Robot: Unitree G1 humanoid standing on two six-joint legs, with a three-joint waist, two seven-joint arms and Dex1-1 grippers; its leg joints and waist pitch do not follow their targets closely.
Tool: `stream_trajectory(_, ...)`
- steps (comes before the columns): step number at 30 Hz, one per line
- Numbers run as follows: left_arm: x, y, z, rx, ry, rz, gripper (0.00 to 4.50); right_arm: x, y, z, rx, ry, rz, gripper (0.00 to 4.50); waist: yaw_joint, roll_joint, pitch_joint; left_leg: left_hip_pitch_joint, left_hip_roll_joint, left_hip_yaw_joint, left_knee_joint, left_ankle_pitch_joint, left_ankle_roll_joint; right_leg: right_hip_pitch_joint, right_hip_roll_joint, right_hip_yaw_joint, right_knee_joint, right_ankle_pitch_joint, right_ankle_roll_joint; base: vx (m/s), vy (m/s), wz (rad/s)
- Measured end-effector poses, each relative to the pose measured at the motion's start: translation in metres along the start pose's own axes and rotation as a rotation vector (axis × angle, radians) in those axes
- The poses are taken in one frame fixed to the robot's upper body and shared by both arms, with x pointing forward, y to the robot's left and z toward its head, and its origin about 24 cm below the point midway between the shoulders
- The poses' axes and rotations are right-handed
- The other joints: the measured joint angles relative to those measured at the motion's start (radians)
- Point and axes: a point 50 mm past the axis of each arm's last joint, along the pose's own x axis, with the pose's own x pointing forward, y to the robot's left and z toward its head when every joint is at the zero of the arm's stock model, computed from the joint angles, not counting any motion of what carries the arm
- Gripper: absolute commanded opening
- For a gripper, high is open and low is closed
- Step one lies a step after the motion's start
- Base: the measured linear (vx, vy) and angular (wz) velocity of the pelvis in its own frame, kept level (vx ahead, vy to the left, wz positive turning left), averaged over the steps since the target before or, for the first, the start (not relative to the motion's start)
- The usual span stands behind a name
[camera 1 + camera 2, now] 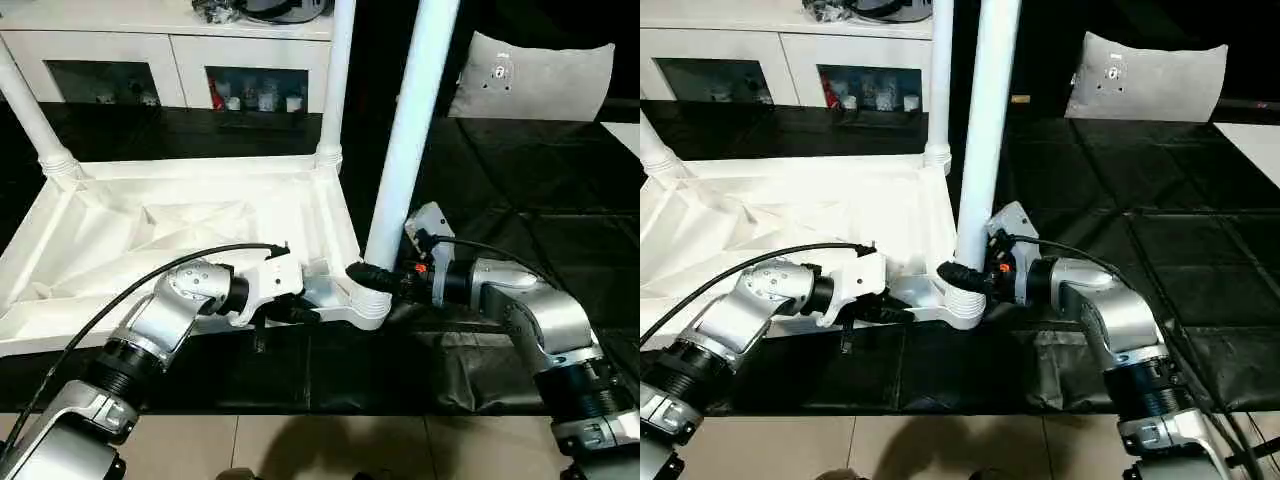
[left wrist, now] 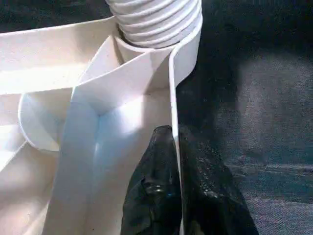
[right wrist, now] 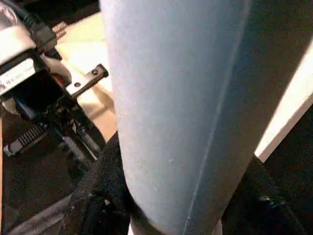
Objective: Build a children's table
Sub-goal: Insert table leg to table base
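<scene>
A: Well, the white tabletop (image 1: 180, 225) lies ribbed side up on the black-covered table, three legs upright in corner sockets.
B: Right claw (image 1: 962, 275) clasps the nearest leg (image 1: 405, 140); left claw (image 2: 176, 196) pinches the tabletop's rim.

White cabinet (image 1: 170, 50) with glass doors, grey cushion (image 1: 530, 78), black table covering (image 1: 520, 190)

Lit brightly from above; tabletop (image 1: 180, 215) washed near to glare, ribs faint. Dark table covering (image 1: 1140, 250) swallowing detail, with soft sheen on its creases. Shadow pooled under the forearms. Close on the right wrist, leg (image 3: 181, 112) blurred and bluish. Left fingers (image 2: 156, 196) soft, glossy, out of focus.
</scene>
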Motion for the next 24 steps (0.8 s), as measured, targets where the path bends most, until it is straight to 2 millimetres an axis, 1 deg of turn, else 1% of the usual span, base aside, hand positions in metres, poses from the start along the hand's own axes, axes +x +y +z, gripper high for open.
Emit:
stream_trajectory(2, 0.0, 0.0, 0.0, -0.002, 0.0, 0.0, 0.0, -0.001, 0.0, -0.002, 0.02, -0.023, -0.006, 1.89, 0.0, 0.0, 0.0, 0.0, 0.0, 0.0, 0.0, 0.0, 0.0, 0.0, 0.0, 0.0, 0.0, 0.0, 0.0, 0.0, 0.0, 0.0)
stream_trajectory(7, 0.0, 0.0, -0.001, -0.011, 0.0, 0.003, 0.0, -0.003, 0.0, -0.014, 0.11, -0.136, -0.013, 1.89, -0.001, 0.004, -0.002, 0.0, 0.001, -0.001, 0.0, 0.0, 0.0, 0.0, 0.0, -0.001, 0.0, 0.0, -0.001, 0.0, 0.0, 0.0)
stream_trajectory(11, 0.001, 0.0, -0.001, -0.019, -0.002, 0.003, 0.0, -0.004, 0.003, -0.023, 0.124, -0.199, -0.026, 1.89, 0.0, 0.01, -0.006, 0.0, 0.001, -0.001, 0.0, 0.0, 0.0, 0.0, 0.0, -0.001, -0.001, 0.0, -0.001, 0.0, 0.0, 0.0)
stream_trajectory(12, 0.001, -0.001, -0.001, -0.022, -0.003, 0.002, 0.0, -0.004, 0.004, -0.025, 0.129, -0.213, -0.029, 1.89, 0.0, 0.014, -0.007, 0.0, 0.001, -0.001, 0.0, 0.0, 0.0, 0.0, 0.0, -0.001, -0.001, 0.0, -0.001, 0.0, 0.0, 0.0)
stream_trajectory(17, 0.002, -0.001, -0.002, -0.029, -0.003, 0.001, 0.0, -0.004, 0.007, -0.029, 0.142, -0.258, -0.039, 1.89, 0.0, 0.022, -0.01, -0.001, 0.001, -0.002, -0.001, 0.0, 0.0, 0.0, 0.0, -0.001, -0.001, 0.0, 0.0, 0.0, 0.0, 0.0)
stream_trajectory(22, 0.002, -0.001, -0.002, -0.03, -0.002, 0.005, 0.0, -0.005, 0.005, -0.034, 0.131, -0.287, -0.061, 1.89, 0.0, 0.023, -0.01, 0.0, 0.001, -0.002, -0.001, 0.0, 0.0, 0.0, 0.0, -0.002, -0.001, 0.0, 0.0, 0.0, 0.0, 0.0)
stream_trajectory(24, 0.002, -0.001, -0.002, -0.031, -0.001, 0.008, 0.0, -0.008, 0.002, -0.037, 0.093, -0.283, -0.081, 1.89, -0.001, 0.023, -0.01, 0.0, 0.001, -0.002, -0.001, 0.0, 0.0, 0.0, 0.0, -0.002, -0.002, 0.0, 0.0, 0.0, 0.0, 0.0)
